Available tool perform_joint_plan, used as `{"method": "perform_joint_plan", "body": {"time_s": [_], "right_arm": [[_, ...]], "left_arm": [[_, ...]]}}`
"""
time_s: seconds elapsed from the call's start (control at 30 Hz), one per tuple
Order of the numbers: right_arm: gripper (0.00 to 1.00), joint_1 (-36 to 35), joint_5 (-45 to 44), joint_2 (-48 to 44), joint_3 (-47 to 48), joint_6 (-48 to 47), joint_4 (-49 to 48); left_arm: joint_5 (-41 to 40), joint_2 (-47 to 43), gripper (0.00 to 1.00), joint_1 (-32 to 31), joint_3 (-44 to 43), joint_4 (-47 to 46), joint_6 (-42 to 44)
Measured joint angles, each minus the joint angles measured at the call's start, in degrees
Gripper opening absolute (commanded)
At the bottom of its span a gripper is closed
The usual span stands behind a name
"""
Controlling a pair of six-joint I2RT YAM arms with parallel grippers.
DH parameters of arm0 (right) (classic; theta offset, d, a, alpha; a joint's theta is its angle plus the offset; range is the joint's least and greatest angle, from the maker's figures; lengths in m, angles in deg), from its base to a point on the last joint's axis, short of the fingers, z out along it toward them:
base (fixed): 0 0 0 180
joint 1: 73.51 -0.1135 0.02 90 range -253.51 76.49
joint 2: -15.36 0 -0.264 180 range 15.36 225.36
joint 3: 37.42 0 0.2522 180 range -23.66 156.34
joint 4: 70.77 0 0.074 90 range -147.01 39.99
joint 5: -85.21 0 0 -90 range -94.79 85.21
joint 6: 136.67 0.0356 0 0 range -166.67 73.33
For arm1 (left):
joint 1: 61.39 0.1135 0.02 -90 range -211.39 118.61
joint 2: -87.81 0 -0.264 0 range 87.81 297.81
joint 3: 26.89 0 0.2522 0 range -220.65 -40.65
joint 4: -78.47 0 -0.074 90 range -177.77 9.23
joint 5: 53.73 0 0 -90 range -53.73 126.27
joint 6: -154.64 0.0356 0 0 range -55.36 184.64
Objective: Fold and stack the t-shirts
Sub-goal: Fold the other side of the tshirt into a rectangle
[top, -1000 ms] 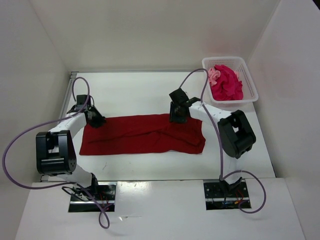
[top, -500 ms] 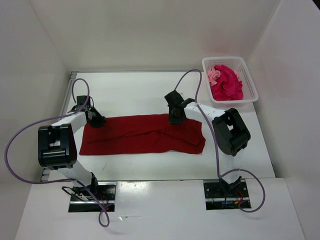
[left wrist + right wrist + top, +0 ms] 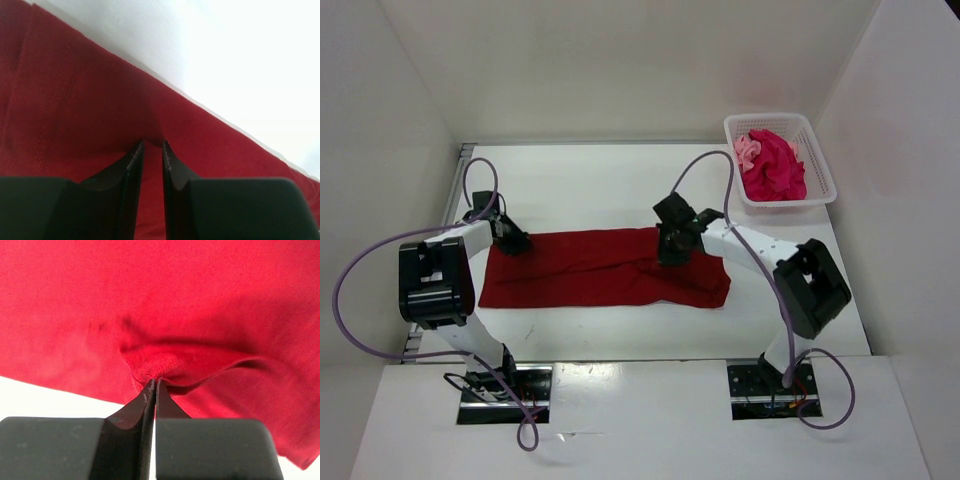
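The dark red t-shirt lies spread as a long strip across the middle of the table. My left gripper sits at the shirt's far left corner. In the left wrist view its jaws stand narrowly apart with the red cloth lying beneath them. In from the shirt's far edge, right of centre, my right gripper is shut. In the right wrist view its tips clamp a raised fold of the cloth. The magenta-pink t-shirt and the salmon pink t-shirt lie crumpled in the basket.
The white mesh basket stands at the far right corner of the table. White walls close in the left, right and back sides. The right arm's elbow hangs over the table's right side, just past the shirt's end.
My right gripper has closed on a fold inside the shirt's far edge, and that arm's elbow has swung right and nearer. The left gripper has stayed put at its corner.
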Motion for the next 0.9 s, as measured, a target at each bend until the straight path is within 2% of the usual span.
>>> {"method": "perform_joint_plan", "body": {"time_s": [0.2, 0.23, 0.4, 0.5, 0.57, 0.63, 0.67, 0.7, 0.8, 0.9], "right_arm": [[0.13, -5.1, 6.9, -3.5, -6.7, 6.6, 0.2], [0.2, -5.9, 8.2, -3.5, -7.3, 7.7, 0.1], [0.24, -8.2, 13.2, -5.6, -7.8, 11.0, 0.3], [0.29, -6.3, 13.5, -9.6, -7.2, 10.8, 1.4], [0.25, -2.2, 13.6, -12.2, -7.0, 10.0, 1.3], [0.15, 2.3, 12.6, -13.3, -7.1, 9.4, 0.7], [0.06, 4.4, 11.5, -13.5, -7.4, 9.1, -0.1], [0.03, 6.4, 10.5, -13.1, -7.7, 8.7, -0.9], [0.01, 9.4, 8.3, -10.3, -8.6, 8.3, -2.5], [0.01, 9.2, 8.1, -7.6, -10.1, 8.2, -4.0]], "left_arm": [[0.5, 0.0, 0.28, 0.0, 0.0, 0.0, 0.0], [0.6, 0.0, 0.28, 0.0, 0.0, 0.0, 0.0], [1.0, -0.5, 0.28, 0.0, 0.0, 0.0, 0.0], [1.3, -2.9, 0.28, 0.0, 0.0, 0.4, -0.1], [1.3, -5.7, 0.28, -0.5, 0.0, 0.6, 0.0], [0.9, -8.3, 0.28, -1.8, 0.0, 0.6, 0.0], [0.7, -9.5, 0.28, -3.0, 0.0, 0.6, 0.0], [0.7, -10.3, 0.28, -4.5, 0.0, 0.6, 0.0], [1.0, -10.8, 0.28, -8.7, 0.0, 0.2, -0.3], [1.6, -9.3, 0.29, -10.0, 0.2, 0.3, -0.7]]}}
